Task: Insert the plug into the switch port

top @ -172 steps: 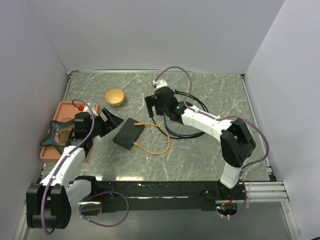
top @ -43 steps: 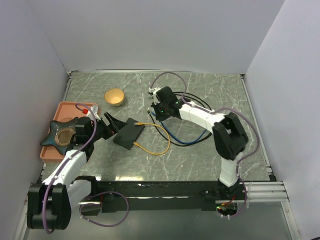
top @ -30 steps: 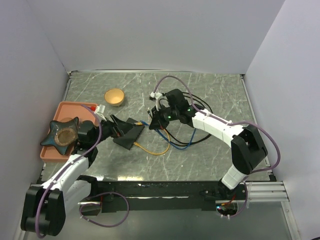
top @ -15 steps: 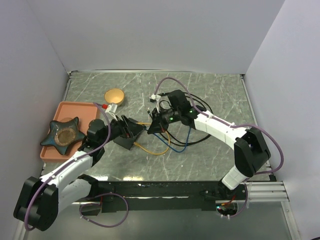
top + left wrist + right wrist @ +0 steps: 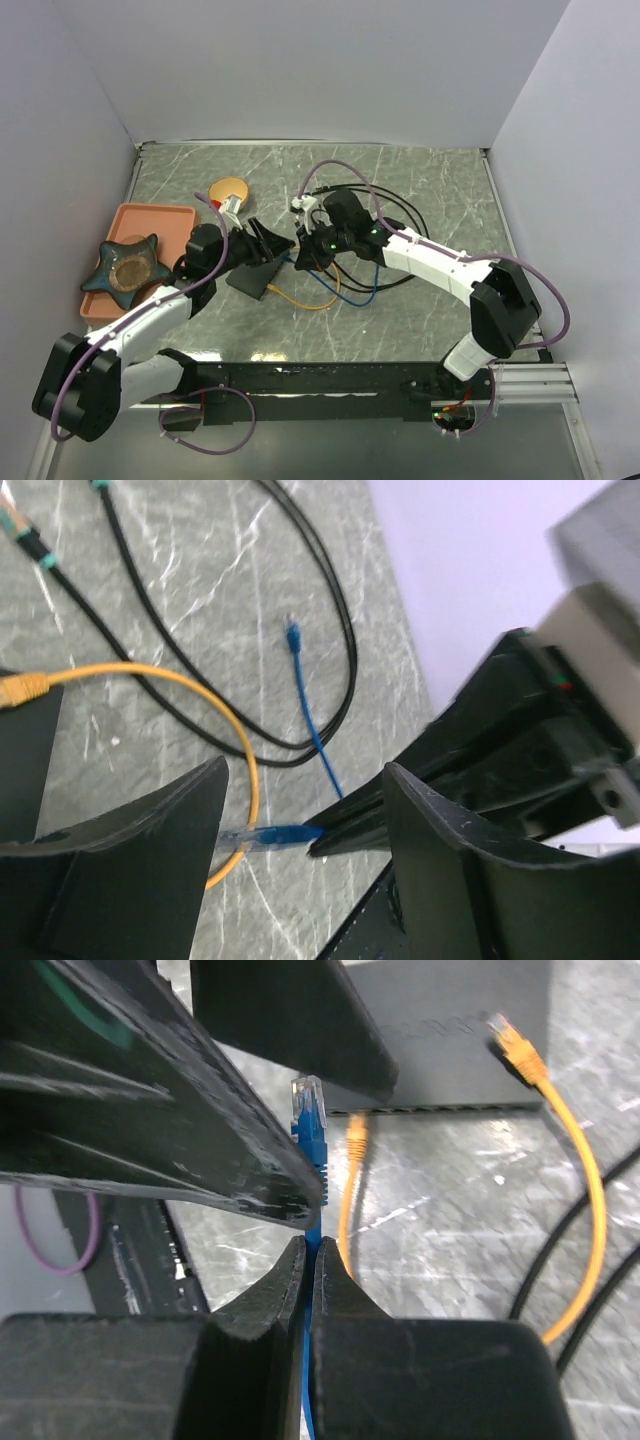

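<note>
The switch is a flat black box lying left of centre, partly under my left gripper. In the right wrist view the switch shows its socket edge, with a yellow plug plugged into it. My right gripper is shut on the blue cable just behind the blue plug. In the left wrist view my left gripper is open, its fingers either side of the blue plug without touching it. The right gripper meets it just right of the switch.
A yellow cable loops from the switch's top; its other plug rests on the box. Black cables and the blue cable trail right. An orange bowl is behind; an orange tray with a blue star dish stands left.
My left gripper has swung right from the tray, over the switch, and its jaws have narrowed around the blue plug. The right gripper brought the plug left and down towards the switch.
</note>
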Available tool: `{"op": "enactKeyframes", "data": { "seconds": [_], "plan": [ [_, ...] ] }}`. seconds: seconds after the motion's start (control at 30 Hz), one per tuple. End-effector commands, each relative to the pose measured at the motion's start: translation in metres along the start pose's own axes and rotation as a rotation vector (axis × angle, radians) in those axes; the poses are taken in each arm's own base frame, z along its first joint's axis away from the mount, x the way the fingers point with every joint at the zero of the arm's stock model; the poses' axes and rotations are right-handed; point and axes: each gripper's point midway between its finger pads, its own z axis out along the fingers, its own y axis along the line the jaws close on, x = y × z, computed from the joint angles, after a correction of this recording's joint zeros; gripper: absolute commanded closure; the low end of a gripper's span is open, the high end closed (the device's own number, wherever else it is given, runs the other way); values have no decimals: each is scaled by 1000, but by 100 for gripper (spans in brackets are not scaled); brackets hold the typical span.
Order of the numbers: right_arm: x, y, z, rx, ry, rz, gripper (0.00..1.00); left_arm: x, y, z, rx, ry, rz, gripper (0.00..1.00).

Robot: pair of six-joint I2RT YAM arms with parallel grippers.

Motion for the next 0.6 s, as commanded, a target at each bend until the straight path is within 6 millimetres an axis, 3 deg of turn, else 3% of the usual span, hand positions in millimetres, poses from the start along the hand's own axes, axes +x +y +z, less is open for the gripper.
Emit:
{"op": "enactKeyframes", "data": {
  "seconds": [0.0, 0.13, 0.27, 0.57],
  "plan": [
    [-32, -8, -20, 122, -98, -54, 100, -4, -8, 8, 1, 12, -13, 31],
    [-38, -10, -28, 149, -140, -63, 100, -4, -1, 8, -38, 11, -18, 31],
    [-39, -10, -29, 155, -142, -67, 100, -5, -12, 8, 21, 4, -21, 32],
    [-37, -5, -28, 128, -146, -69, 100, -11, -16, 9, 44, -38, -45, 39]
  ]
}}
